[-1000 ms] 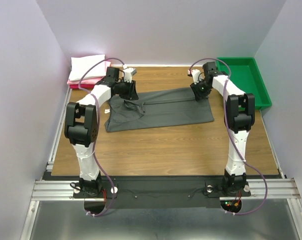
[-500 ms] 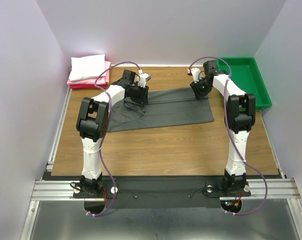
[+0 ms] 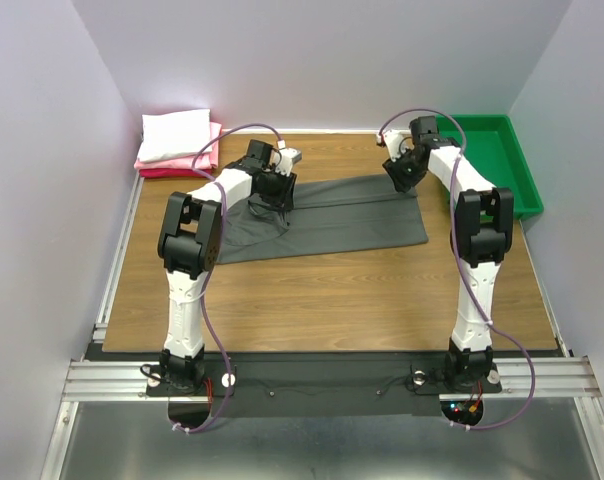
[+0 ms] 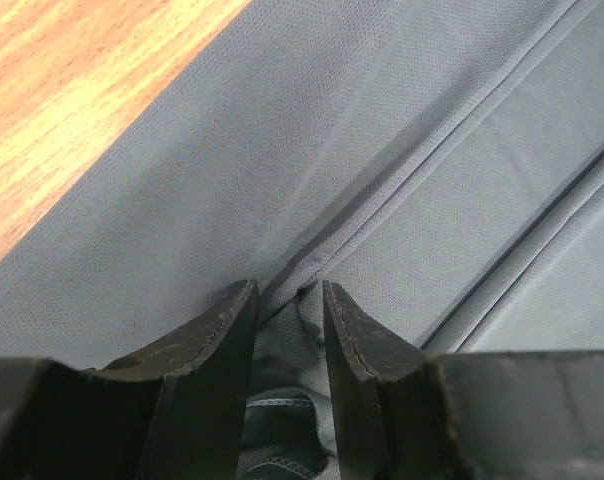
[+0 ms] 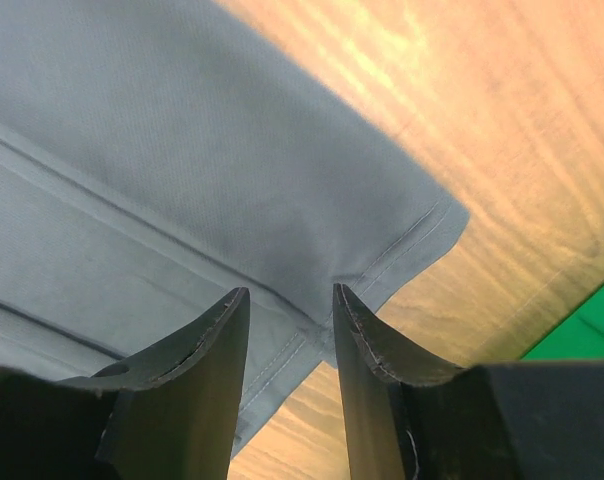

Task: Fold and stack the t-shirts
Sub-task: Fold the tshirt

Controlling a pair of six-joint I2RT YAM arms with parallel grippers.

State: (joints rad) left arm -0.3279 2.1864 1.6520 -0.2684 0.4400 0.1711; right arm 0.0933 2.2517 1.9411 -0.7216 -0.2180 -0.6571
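Much hidden at the collar end of the dark grey t-shirt (image 3: 332, 215), covered from above by the left end effector (image 4: 287, 292). Found its jaws standing apart with cloth bunched between them; cannot tell whether pinched or merely pressed. Found the right end effector (image 5: 290, 295) with jaws parted and nothing between, poised above the hem corner. Located the garment on the far half of the tabletop (image 3: 322, 290), long axis running left to right, collar end left, hem end right, fold lines along its length. Noted a white t-shirt (image 3: 175, 133) on a pink t-shirt (image 3: 187, 164), folded, at the far left corner. Against a second ago, recorded an inward swing of the left arm, with the collar end lying as it was.
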